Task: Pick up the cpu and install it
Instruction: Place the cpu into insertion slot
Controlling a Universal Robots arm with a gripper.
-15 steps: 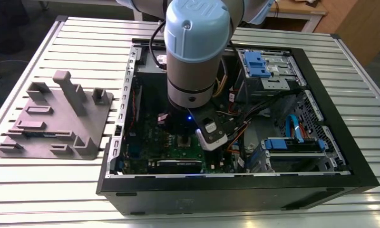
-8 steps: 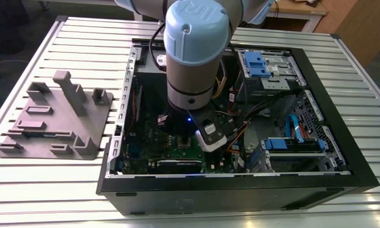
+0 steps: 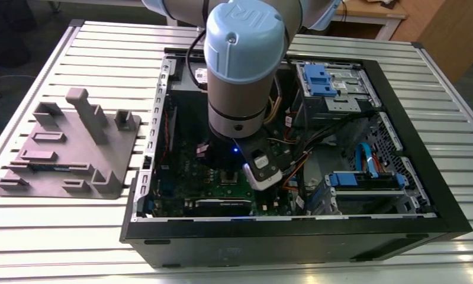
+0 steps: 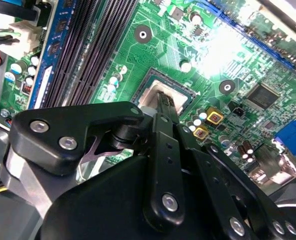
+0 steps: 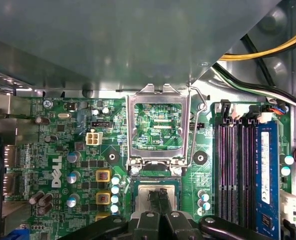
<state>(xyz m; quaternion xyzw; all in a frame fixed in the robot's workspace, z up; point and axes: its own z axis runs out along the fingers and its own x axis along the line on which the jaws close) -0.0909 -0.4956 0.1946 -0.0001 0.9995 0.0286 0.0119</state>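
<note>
The cpu (image 5: pixel 142 192) is a small silvery square lying flat in its socket on the green motherboard (image 5: pixel 62 165). In the second wrist view the cpu (image 4: pixel 149 91) sits the same way, framed by the dark socket rim. My gripper (image 5: pixel 158 196) hangs straight over the chip's middle, its two thin black fingers pressed close together with nothing seen between them. In the second wrist view the gripper (image 4: pixel 165 101) has its tips at or just above the metal top; contact cannot be told. The socket's metal load plate (image 5: pixel 133 130) stands flipped open beside the chip, and its wire lever (image 5: pixel 195 131) is raised.
The arm (image 3: pixel 236 77) reaches down into the open black computer case (image 3: pixel 425 195) on a slatted metal table (image 3: pixel 63 248). Black memory slots (image 5: pixel 235 170) and a blue stick (image 5: pixel 268 175) flank the socket. Cable bundles (image 5: pixel 268 50) run nearby. A grey parts fixture (image 3: pixel 70 148) lies at the exterior view's left.
</note>
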